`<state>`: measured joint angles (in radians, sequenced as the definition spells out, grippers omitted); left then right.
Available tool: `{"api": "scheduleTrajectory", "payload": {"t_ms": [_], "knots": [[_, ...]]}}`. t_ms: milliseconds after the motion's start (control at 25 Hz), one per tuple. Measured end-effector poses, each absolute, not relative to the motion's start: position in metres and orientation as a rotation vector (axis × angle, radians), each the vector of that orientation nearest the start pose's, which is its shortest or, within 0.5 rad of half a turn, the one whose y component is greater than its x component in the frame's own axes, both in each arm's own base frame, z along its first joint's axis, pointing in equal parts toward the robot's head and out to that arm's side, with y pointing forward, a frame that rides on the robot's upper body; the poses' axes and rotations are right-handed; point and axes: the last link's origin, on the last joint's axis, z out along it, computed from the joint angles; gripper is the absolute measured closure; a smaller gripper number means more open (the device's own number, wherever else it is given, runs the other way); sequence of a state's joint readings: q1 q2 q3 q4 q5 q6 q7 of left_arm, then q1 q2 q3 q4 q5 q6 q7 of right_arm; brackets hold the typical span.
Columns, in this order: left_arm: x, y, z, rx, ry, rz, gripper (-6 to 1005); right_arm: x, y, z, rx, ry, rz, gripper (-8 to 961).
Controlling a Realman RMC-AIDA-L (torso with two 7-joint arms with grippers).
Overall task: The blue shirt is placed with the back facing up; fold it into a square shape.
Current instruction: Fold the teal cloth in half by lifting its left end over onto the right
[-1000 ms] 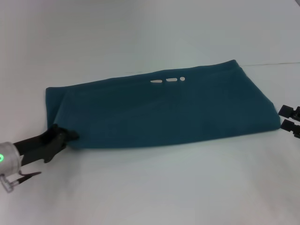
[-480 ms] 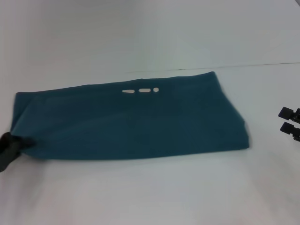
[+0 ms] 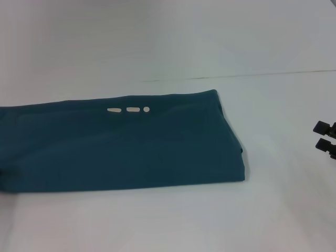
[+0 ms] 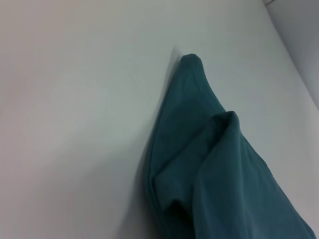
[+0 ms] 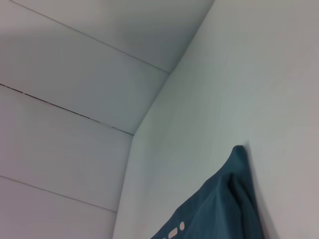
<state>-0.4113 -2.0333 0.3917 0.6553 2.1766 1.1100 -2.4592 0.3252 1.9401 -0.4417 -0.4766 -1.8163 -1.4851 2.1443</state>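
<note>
Blue shirt (image 3: 121, 142): dark teal-blue, soft matte fabric, lying flat on the white counter (image 3: 173, 215) as 1 long folded band. Long axis runs side to side across the head view; its left end passes out of frame, its right end is a squared fold short of centre-right. 3 small white marks (image 3: 127, 110) sit near the far edge.

Right gripper (image 3: 326, 137): black, at the right edge of the head view, well apart from the shirt's right end. We read its jaws as parted, nothing between them.

Left gripper: its jaws are shut. The left wrist view looks along bunched shirt folds close by, so we judge the left arm nearer the cloth.

Our judgement: a square needs 1 end carried along the long axis onto the other.
</note>
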Motion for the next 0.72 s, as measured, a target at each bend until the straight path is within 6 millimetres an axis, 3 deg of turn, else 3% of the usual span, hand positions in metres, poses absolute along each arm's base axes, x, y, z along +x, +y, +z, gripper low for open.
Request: {"api": "scheduleTrajectory", "payload": {"t_ms": [400, 720], "knots": [[-0.386, 0.329, 0.063, -1.436, -1.981, -0.803, 989, 0.367, 0.29, 0.075, -1.737, 1.846, 1.168, 215], [-0.341, 0.353, 0.072, -1.57, -1.958, -1.046, 989, 0.364, 0.293, 0.073, -1.752, 1.839, 1.169, 216]]}}
